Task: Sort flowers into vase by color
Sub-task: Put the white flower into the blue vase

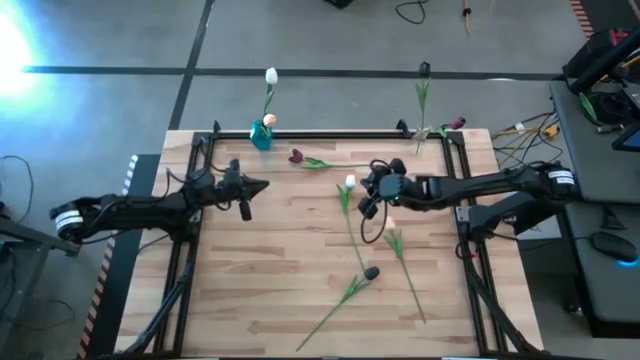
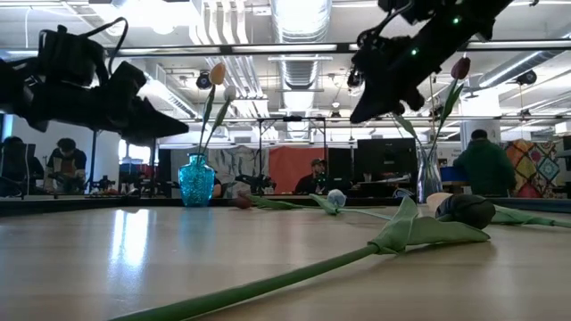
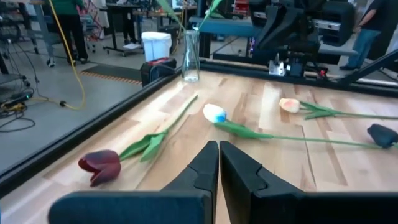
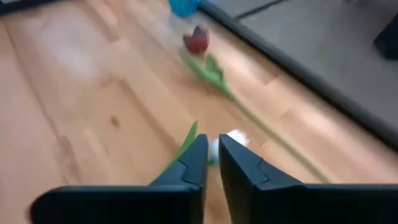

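Observation:
Four tulips lie flat on the wooden table: a dark red one (image 1: 296, 157) (image 3: 99, 167), a white one (image 1: 349, 183) (image 3: 214, 113) (image 4: 234, 139), a peach one (image 3: 289, 104) and a black one (image 1: 372, 271) (image 2: 466, 209). A blue vase (image 1: 262, 135) (image 2: 196, 180) at the far edge holds a white and a peach tulip. A clear vase (image 1: 422, 135) (image 3: 191, 56) at the far right corner holds dark and purple ones. My right gripper (image 1: 364, 190) (image 4: 211, 155) hovers shut above the white tulip's head. My left gripper (image 1: 265, 186) (image 3: 217, 152) hangs shut over the table's left half.
A black metal frame (image 1: 330, 134) runs along the table's far edge and both sides. The stems of the lying tulips cross the table's right half. Bare wood (image 1: 250, 270) fills the near left part. People and desks show in the room beyond.

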Available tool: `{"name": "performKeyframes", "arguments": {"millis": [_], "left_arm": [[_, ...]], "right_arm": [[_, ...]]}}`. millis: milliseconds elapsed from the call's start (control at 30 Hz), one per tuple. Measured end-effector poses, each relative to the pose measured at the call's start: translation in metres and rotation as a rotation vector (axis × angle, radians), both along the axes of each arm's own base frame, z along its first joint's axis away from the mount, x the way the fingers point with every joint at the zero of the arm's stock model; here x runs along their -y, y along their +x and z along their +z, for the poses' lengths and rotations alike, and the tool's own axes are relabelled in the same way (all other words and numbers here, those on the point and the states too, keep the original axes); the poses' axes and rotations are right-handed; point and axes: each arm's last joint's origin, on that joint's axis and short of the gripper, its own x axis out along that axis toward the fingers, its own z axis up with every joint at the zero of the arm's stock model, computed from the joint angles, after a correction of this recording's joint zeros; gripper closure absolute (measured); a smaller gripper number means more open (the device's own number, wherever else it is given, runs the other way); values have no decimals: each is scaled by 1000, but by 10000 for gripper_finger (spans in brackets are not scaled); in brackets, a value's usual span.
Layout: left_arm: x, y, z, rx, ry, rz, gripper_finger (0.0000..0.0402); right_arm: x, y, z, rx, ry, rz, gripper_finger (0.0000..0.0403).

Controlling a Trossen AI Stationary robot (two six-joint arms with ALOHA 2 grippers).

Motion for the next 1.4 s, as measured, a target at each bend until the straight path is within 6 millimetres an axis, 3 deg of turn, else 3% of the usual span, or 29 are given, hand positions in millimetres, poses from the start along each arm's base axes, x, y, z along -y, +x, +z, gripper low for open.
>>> {"name": "performKeyframes", "arguments": {"millis": [367,600,800,1100,1400], "left_arm": [[-3,5,-5,-5,-1,4,401],[-4,7,-9,-20,-10,5,402],[-5,8,-8,-7,-3,5,402],[-5,8,-8,-7,0,5,402],[-5,8,-7,5,-5,6,402]], "right_arm": [[-4,22,-61,-19,257,-221,236],[-2,44,-84,-19,307,-288,212],[10,69,-93,-43,306,-323,225],[34,83,-109,-168,333,-440,267],[37,89,-107,-196,324,-367,358]]}}
